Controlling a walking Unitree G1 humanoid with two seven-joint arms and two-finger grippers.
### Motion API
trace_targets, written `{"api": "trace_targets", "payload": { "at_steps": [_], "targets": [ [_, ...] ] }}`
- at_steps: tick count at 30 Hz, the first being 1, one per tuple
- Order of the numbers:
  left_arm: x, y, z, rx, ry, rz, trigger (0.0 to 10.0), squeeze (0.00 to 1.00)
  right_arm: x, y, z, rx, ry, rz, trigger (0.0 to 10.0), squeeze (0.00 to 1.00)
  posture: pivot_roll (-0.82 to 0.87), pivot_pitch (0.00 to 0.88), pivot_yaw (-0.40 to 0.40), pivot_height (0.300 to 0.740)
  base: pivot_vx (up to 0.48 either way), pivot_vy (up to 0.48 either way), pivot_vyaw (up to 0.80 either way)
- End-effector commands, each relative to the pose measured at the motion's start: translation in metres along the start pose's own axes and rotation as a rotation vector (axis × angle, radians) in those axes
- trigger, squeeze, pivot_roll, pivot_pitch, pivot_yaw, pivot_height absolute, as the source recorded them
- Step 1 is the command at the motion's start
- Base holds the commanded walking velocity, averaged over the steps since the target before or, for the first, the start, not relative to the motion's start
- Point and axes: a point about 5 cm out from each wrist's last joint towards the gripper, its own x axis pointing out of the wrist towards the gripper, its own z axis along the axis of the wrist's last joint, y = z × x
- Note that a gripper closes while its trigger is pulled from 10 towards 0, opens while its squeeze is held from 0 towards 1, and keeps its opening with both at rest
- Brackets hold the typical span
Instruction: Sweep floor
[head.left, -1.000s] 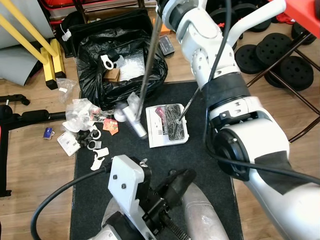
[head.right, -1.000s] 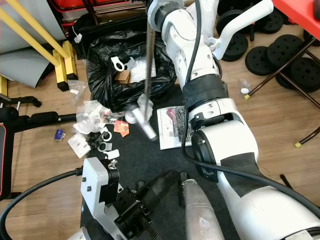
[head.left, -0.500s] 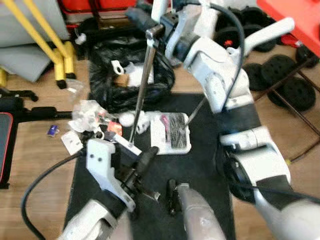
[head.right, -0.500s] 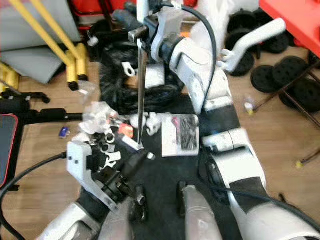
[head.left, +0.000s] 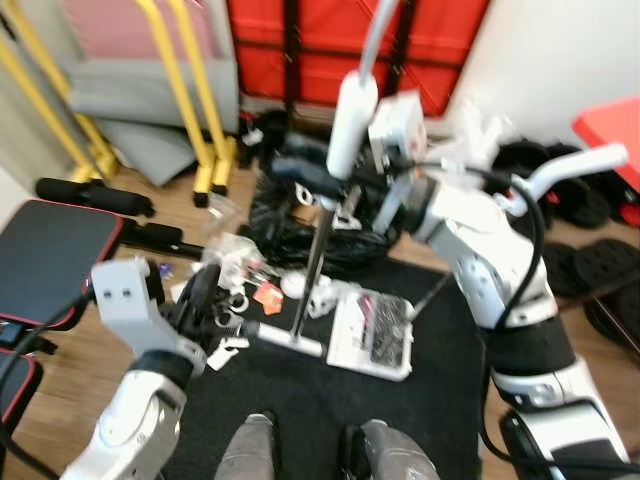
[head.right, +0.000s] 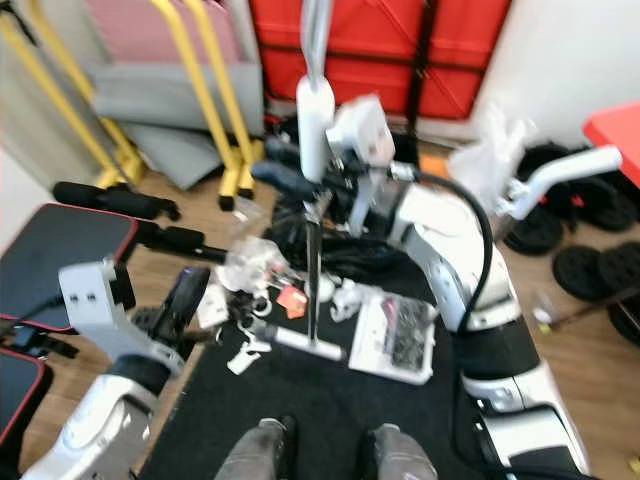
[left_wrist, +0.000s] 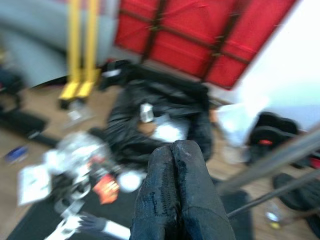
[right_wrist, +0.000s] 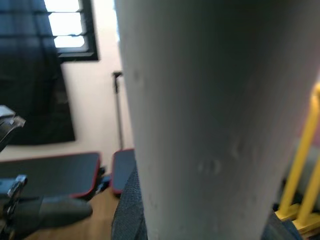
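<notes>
Mat (head.left: 300, 400), dark, covers the near floor, with a black bag (head.left: 300, 215) slumped open at its far edge and wood floor (head.left: 60, 420) either side. On the mat right of centre lies a flat white tray (head.left: 375, 338) with a wrapped dark and pink package on it. A broom (head.left: 338, 130) stands nearly upright, its white head (head.left: 285, 340) on the mat just left of the tray. The right tool (head.left: 330, 185) is clamped on the handle high up; the right wrist view shows the pale grip (right_wrist: 210, 120) pressed close against the camera. The left tool (head.left: 200, 290), fingers pressed together and holding nothing, hovers near the left edge of the mat beside the litter (head.left: 225, 290): clear wrappers, white rings, an orange scrap.

Risks, as I judge them: steered from one high grip, the broom could twist or skate over the litter. A hard stroke to the right could shove the light tray away or tip out its contents. The left arm sits close to the litter and might scatter it onto the wood. Wrappers may cling to the mat and bunch up.
</notes>
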Motion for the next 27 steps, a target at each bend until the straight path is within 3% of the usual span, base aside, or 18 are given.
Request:
{"api": "trace_targets", "payload": {
  "at_steps": [1,11,22,27],
  "targets": [
    [-0.001,0.0,-0.005,0.008,0.01,-0.012,10.0,0.0,0.002,0.007,0.002,-0.023,-0.003,0.034,10.0,0.0,-0.03,0.006,-0.058,0.74,0.0,0.0,0.79],
    [-0.004,-0.008,-0.017,0.022,0.041,-0.017,10.0,0.0,-0.016,0.027,-0.03,0.042,0.114,0.108,10.0,0.0,-0.02,0.0,-0.045,0.74,0.0,0.0,0.79],
    [0.0,-0.012,-0.019,0.109,0.033,-0.027,10.0,0.0,-0.021,0.026,-0.033,0.051,0.109,0.037,10.0,0.0,-0.03,0.0,-0.036,0.74,0.0,0.0,0.79],
    [0.001,-0.014,-0.019,0.101,0.026,-0.033,10.0,0.0,-0.021,0.021,-0.038,0.055,0.129,-0.035,10.0,0.0,-0.03,0.0,-0.04,0.74,0.0,0.0,0.79]
  ]
}}
